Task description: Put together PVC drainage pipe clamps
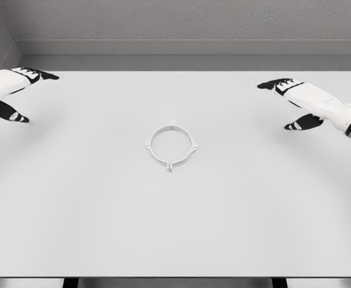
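Observation:
A white ring-shaped pipe clamp point(171, 146) with small tabs around its rim lies flat near the middle of the white table point(175, 228). My left hand point(16, 90) hovers at the far left edge, fingers spread and holding nothing, well left of the clamp. My right hand point(292, 102) hovers at the far right, also spread and empty, well right of the clamp. Both hands have white backs and black fingertips.
The table's front edge runs along the bottom of the view, with dark legs showing beneath it. A grey wall point(181, 24) rises behind the table's far edge.

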